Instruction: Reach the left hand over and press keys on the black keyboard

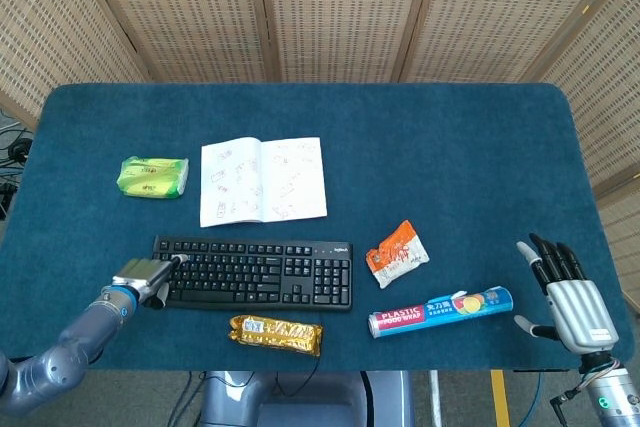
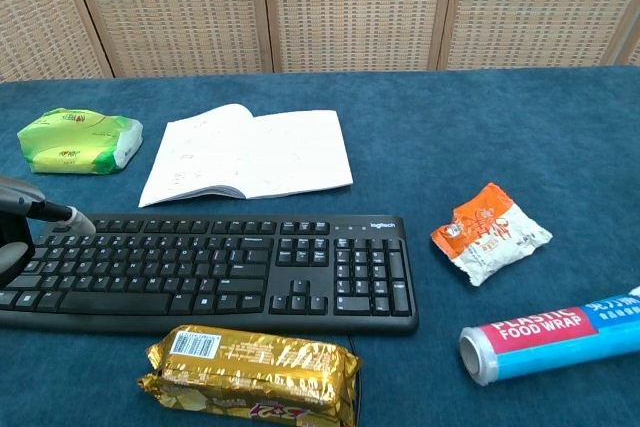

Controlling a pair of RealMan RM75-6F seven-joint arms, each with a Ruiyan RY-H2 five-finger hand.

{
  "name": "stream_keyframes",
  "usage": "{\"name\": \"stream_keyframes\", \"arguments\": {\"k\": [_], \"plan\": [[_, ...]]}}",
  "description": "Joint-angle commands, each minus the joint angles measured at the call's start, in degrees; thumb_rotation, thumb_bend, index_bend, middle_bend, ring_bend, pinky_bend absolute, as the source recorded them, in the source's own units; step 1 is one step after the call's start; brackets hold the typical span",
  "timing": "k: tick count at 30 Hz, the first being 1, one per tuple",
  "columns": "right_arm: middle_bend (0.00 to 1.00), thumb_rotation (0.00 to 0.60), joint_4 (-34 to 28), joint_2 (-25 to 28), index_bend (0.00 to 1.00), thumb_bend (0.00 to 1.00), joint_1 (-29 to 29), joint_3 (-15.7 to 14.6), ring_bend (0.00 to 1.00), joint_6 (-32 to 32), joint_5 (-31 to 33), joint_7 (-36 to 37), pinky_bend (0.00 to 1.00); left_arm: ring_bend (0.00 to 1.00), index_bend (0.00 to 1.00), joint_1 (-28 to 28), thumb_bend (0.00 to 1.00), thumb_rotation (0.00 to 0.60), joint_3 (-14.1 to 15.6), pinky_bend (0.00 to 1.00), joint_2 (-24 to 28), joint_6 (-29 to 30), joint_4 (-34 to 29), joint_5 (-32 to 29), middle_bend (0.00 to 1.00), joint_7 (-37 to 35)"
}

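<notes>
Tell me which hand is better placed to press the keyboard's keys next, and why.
Left. The left hand sits at the left end of the black keyboard, one of its fingers reaching over the keys there. The right hand hovers at the far right table edge, beyond the plastic wrap roll.

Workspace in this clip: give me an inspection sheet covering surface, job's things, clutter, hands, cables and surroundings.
Surface: dark blue felt-covered table.
Job's things: black Logitech keyboard lying flat near the front edge.
Clutter: open white booklet, green tissue pack, orange-white snack pouch, gold foil snack bar, blue plastic-wrap roll.
Hands: left hand at the keyboard's left end, one of its fingers extended over the top-left keys; right hand holding nothing, fingers apart.
Cables: dark cables beyond the left table edge.
Surroundings: woven wicker screen panels.
</notes>
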Motion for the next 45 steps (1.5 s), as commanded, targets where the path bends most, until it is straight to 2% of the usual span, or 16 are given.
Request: {"name": "stream_keyframes", "arguments": {"k": [1, 36, 45], "plan": [[0.00, 0.600, 0.02, -0.01, 0.00, 0.05, 0.00, 0.00, 0.00, 0.00, -0.02, -0.01, 0.00, 0.63, 0.00, -0.22, 0.79, 0.600, 0.29, 0.38, -0.43, 0.21, 0.17, 0.09, 0.61, -0.33], [0.00, 0.600, 0.13, 0.07, 0.00, 0.05, -0.04, 0.04, 0.00, 0.09, 0.02, 0.32, 0.00, 0.63, 0.00, -3.02, 0.80, 0.600, 3.90, 0.38, -5.13, 0.78, 4.19, -0.61, 0.61, -4.42], [0.00, 0.600, 0.23, 0.00, 0.00, 0.05, -0.01, -0.02, 0.00, -0.03, -0.02, 0.17, 0.00, 0.63, 0.00, -2.44, 0.81, 0.600, 3.15, 0.38, -2.88, 2.02, 1.52, 3.08, 0.61, -6.81]]}}
